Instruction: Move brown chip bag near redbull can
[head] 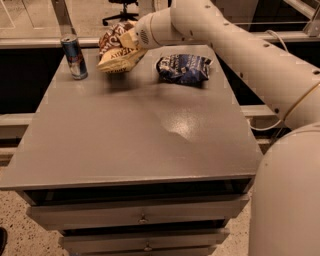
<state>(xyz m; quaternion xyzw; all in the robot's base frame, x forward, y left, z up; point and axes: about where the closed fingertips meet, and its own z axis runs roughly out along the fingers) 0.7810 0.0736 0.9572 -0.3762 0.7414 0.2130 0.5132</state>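
Note:
The brown chip bag (116, 49), brown with yellow edges, hangs crumpled in my gripper (129, 41) a little above the far part of the grey table (135, 130). The gripper is shut on the bag's right side, at the end of my white arm that reaches in from the right. The redbull can (74, 56), slim, blue and silver, stands upright at the table's far left corner. The bag is just to the right of the can, with a small gap between them.
A smaller dark blue bag (183, 68) lies on the table's far right, below my arm. Drawers (140, 216) sit below the table front. An office chair (122, 7) stands on the floor beyond the table.

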